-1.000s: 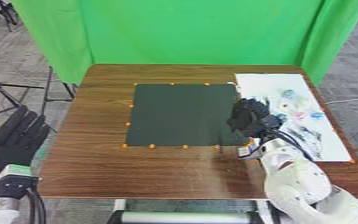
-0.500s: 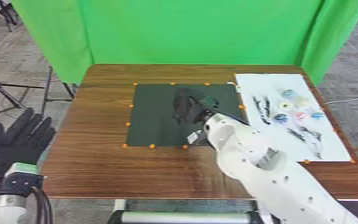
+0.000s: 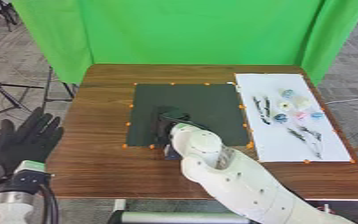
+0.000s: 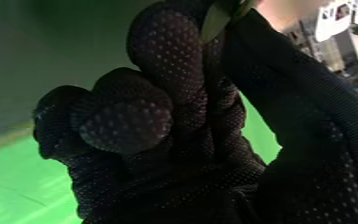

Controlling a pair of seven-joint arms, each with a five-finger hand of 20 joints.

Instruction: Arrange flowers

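Item under inspection: a green leaf [image 4: 214,24], slim and smooth-edged, held above or at the near-left part of the dark mat. Whether it touches the mat's surface cannot be determined. The right hand [image 3: 163,128] has it pinched between thumb [image 4: 286,87] and fingers [image 4: 165,42], with the remaining fingers curled in toward the palm.

Change noted: a second ago this hand was at the mat's right border; it has since crossed to the mat's near-left part. In my judgement the leaf is being brought over for placing, and the arrangement is at an early stage. The next step calls for lowering and releasing it cleanly; it could cling to the fabric or turn on release.

The dark mat [image 3: 215,96] is flat, matt and rectangular, with small orange markers [image 3: 152,146] along its edge. Right of the mat lies a smooth white sheet [image 3: 278,150] bearing dark, thin-stemmed sprigs [image 3: 306,137] and small rounded blossoms [image 3: 280,118] in blue, cream and pink, available for later use.

Left of the mat, beyond the edge of the wood-grained tabletop [image 3: 104,167], the left hand [image 3: 24,142] waits, fingers straight and slightly spread. Behind the mat hangs a softly folded green curtain [image 3: 202,32].
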